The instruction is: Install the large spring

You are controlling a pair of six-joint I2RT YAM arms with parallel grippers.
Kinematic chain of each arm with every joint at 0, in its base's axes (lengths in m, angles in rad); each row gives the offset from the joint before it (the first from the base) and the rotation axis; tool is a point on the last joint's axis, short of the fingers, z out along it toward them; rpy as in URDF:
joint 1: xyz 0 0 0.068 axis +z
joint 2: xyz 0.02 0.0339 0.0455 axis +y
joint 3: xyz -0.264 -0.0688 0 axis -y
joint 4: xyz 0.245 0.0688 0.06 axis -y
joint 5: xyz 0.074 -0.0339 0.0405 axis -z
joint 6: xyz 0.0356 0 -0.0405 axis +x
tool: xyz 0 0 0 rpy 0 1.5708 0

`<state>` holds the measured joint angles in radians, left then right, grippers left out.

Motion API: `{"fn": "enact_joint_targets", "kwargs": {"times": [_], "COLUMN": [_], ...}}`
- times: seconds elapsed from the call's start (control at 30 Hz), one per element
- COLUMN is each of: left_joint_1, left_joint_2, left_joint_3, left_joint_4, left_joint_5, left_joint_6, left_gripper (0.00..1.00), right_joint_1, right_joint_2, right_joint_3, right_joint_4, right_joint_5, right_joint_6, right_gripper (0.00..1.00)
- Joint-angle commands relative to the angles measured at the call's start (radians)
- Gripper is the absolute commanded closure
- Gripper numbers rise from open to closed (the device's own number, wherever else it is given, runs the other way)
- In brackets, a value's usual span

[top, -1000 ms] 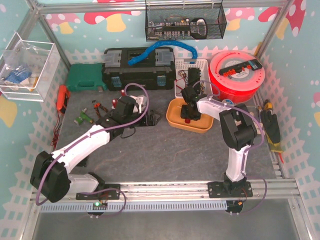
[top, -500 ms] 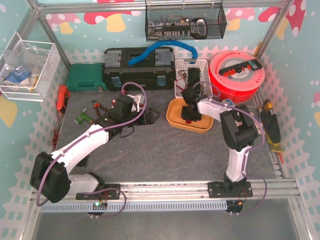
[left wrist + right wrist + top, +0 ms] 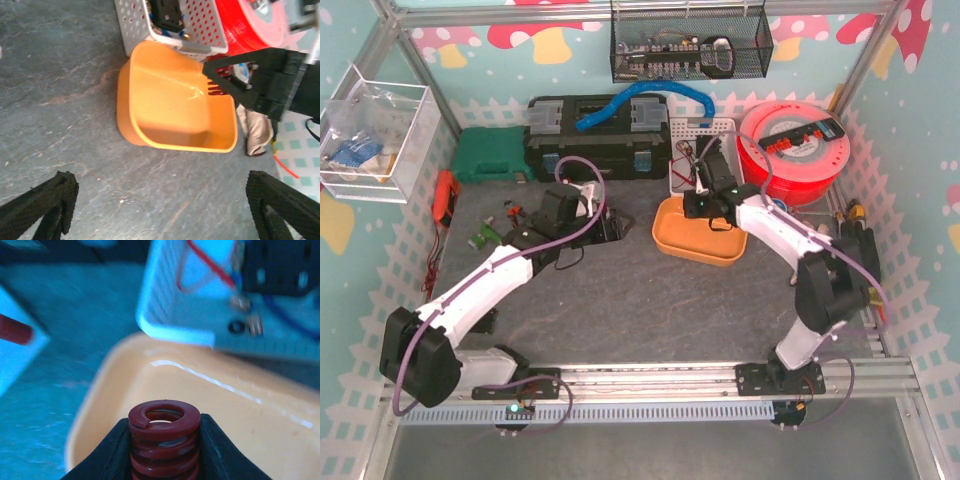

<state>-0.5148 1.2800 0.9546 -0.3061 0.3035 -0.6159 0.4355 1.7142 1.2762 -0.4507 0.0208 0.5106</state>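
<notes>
**Right arm.** The right gripper (image 3: 705, 207) hangs over the far part of the orange tray (image 3: 692, 247), which sits on the grey table (image 3: 640, 300) just in front of the white basket (image 3: 687, 150). In the right wrist view, its two black fingers (image 3: 107, 455) are closed against the sides of the large red spring (image 3: 164, 432). The spring stands on end between them with its open top coil facing the camera. The tray floor behind it looks bare, and the basket rim lies beyond, though this view is blurred. Whether the spring's lower end touches the tray cannot be told.

**Left arm.** The left gripper (image 3: 160, 187) is spread wide, with one fingertip at each lower corner of the left wrist view, and it holds nothing. It points across bare table towards the tray. From overhead, this arm reaches over the table to the left of the tray, near the black toolbox (image 3: 600, 135).

**Surroundings.** A red spool (image 3: 795, 150) stands to the right of the basket.
</notes>
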Motion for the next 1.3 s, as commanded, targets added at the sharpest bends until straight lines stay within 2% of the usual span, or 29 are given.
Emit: {"fn": "enact_joint_targets", "kwargs": {"times": [0.0,0.07,0.23,0.3,0.4,0.5,0.8,0.9,1.27], "left_joint_1": [0.009,0.009,0.01,0.01,0.011,0.01,0.007,0.004,-0.011], "left_joint_2": [-0.039,-0.041,-0.034,-0.035,-0.03,-0.022,-0.011,0.017,0.125], "left_joint_3": [0.062,0.078,0.12,0.135,0.165,0.186,0.144,0.154,0.206], "left_joint_4": [-0.016,-0.019,-0.042,-0.047,-0.053,-0.057,-0.063,-0.064,-0.077], "left_joint_5": [0.046,0.063,0.103,0.123,0.176,0.259,0.37,0.392,0.427], "left_joint_6": [0.006,0.013,-0.011,-0.017,0.014,0.057,0.15,0.151,0.177], "left_gripper": [0.12,0.17,0.38,0.41,0.41,0.39,0.28,0.29,0.41], "right_joint_1": [0.027,0.032,0.086,0.137,0.224,0.25,0.276,0.282,0.321], "right_joint_2": [-0.142,-0.187,-0.316,-0.389,-0.477,-0.519,-0.494,-0.481,-0.418], "right_joint_3": [-0.042,-0.067,-0.201,-0.269,-0.389,-0.445,-0.431,-0.425,-0.373], "right_joint_4": [0.142,0.171,0.308,0.404,0.543,0.633,0.668,0.684,0.691], "right_joint_5": [-0.072,-0.141,-0.254,-0.267,-0.246,-0.246,-0.278,-0.283,-0.269], "right_joint_6": [-0.165,-0.228,-0.374,-0.468,-0.601,-0.649,-0.733,-0.747,-0.786], "right_gripper": [0.82,0.82,0.85,0.86,0.9,0.91,0.91,0.91,0.92]}}
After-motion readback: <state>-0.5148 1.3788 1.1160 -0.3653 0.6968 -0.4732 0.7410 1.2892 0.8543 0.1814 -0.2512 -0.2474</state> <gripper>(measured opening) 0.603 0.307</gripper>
